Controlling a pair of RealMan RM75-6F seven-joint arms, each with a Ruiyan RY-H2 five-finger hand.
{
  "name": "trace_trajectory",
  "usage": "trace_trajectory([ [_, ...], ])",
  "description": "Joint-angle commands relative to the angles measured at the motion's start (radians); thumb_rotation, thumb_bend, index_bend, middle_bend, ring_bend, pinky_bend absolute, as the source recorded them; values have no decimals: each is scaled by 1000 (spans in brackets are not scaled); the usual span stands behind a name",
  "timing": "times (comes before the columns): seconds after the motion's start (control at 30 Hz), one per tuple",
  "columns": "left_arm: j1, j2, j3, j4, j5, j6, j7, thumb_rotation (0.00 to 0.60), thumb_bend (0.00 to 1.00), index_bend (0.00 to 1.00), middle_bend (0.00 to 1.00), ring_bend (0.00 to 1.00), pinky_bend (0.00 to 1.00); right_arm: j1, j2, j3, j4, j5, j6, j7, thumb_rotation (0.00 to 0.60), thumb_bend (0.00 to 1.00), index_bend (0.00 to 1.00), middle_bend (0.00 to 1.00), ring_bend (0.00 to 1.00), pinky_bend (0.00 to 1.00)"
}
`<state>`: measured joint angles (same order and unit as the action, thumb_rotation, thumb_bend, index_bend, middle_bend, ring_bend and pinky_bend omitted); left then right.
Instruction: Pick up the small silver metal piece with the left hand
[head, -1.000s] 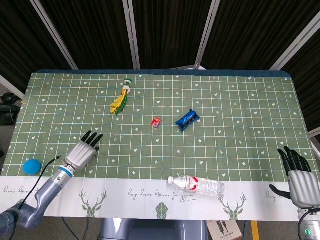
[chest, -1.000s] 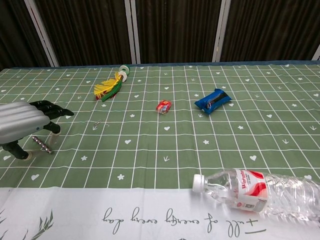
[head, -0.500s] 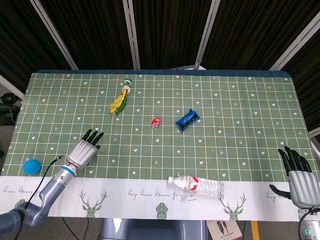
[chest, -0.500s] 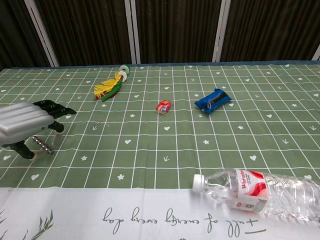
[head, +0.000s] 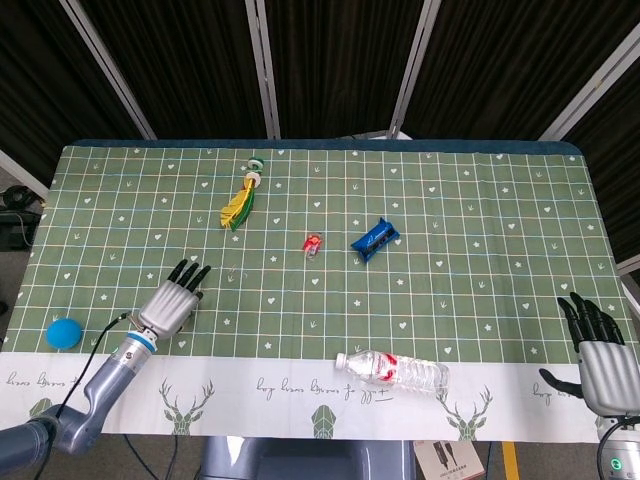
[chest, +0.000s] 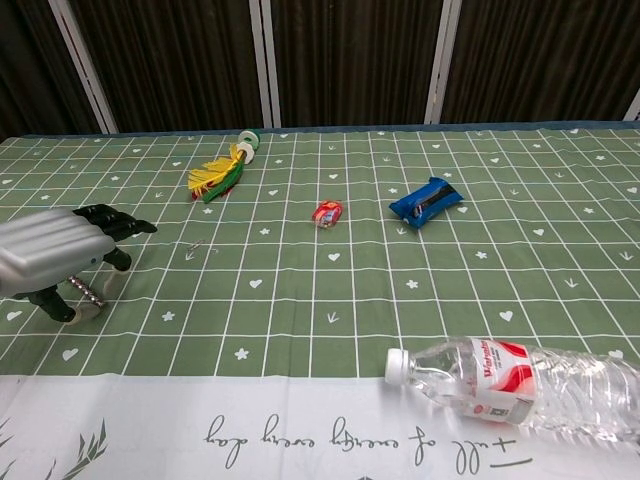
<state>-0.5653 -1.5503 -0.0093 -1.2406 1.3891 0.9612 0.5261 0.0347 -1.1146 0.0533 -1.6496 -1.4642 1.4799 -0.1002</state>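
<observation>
The small silver metal piece (chest: 86, 290), a thin threaded rod like a screw, lies on the green checked tabletop (chest: 400, 300) at the near-left, directly beneath the left hand (chest: 58, 258). In the chest view its long axis runs diagonally, from upper left under the palm down toward lower right, where its end shows between the thumb and the pale fingertips (chest: 108, 283) that reach down to the cloth. The head view hides the piece under the left hand (head: 172, 302) altogether. The hand is arched over it, fingers spread forward and curled down on both sides of the rod; whether any of them is already pinching it cannot be told, and the rod looks to rest on the cloth, so the grasp is probably not yet made. Closing thumb against fingers across the rod's width seems the likely next need. The right hand (head: 595, 352) sits open at the far right edge, well apart from the piece and holding nothing. A thin bit of wire (chest: 196, 248) lies near the left hand's fingertips, a blue ball (head: 63, 332) to its left, and a clear plastic bottle (chest: 510, 382) lies on its side by the front edge.
</observation>
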Motion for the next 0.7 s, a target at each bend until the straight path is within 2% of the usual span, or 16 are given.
trace_trajectory([
  [0.03,-3,-4,-2,2,-10,-6,13,600,260,514,0,0,0,0,1,0,-1,1,-1,0,600,56,65,0,0,117],
  [0.43,-8,-4,0,-14,-39,-16,37,600,282,533,0,0,0,-1,2,-1,-4,2,-2,0,600,57,65,0,0,117],
  [0.7,-10,5,5,-28,-55,-23,52,600,364,574,0,0,0,-1,4,-1,-6,3,-3,3,600,57,65,0,0,118],
])
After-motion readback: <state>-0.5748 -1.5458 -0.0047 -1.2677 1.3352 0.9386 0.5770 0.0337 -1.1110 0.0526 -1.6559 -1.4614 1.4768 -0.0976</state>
